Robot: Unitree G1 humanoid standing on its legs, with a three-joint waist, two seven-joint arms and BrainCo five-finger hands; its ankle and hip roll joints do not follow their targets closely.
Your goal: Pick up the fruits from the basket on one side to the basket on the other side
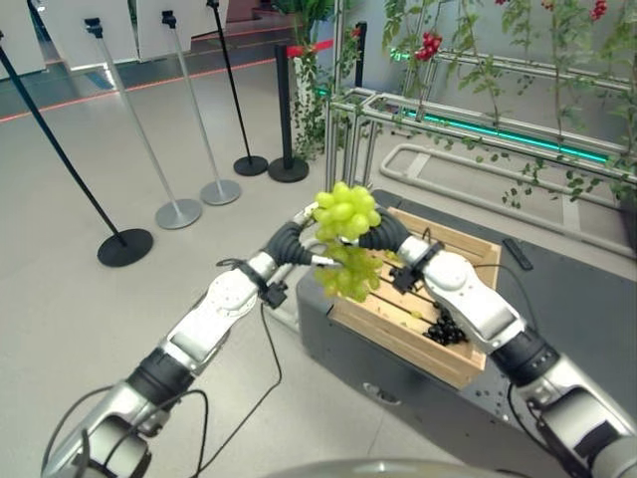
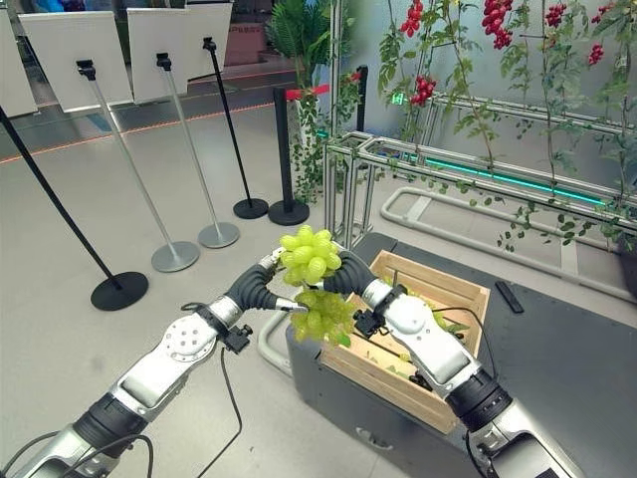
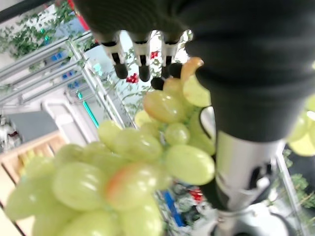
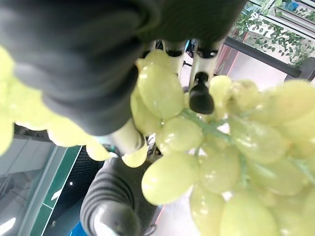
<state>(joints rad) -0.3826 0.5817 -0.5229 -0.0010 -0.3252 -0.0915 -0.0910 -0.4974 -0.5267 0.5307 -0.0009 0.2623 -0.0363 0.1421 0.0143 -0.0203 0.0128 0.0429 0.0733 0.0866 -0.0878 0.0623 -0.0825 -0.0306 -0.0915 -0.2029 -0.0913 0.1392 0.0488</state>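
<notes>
A bunch of green grapes [image 1: 346, 211] hangs in the air over the near-left corner of a wooden crate [image 1: 460, 248]; part of the bunch [image 1: 351, 275] dangles lower. My left hand [image 1: 290, 243] comes in from the left and my right hand [image 1: 387, 234] from the right, and they meet at the bunch. In the left wrist view, open fingers [image 3: 141, 63] reach over the grapes [image 3: 123, 172]. In the right wrist view a fingertip [image 4: 200, 96] presses on the grapes [image 4: 221, 162] by the stem. My right hand looks shut on the bunch; my left hand is open.
The crate stands on a dark platform [image 1: 567, 299] and holds a dark grape cluster [image 1: 447, 329]. Behind it runs a metal frame with vine plants [image 1: 478, 119]. Barrier posts [image 1: 178, 212] with round bases [image 1: 124, 246] stand on the floor at left.
</notes>
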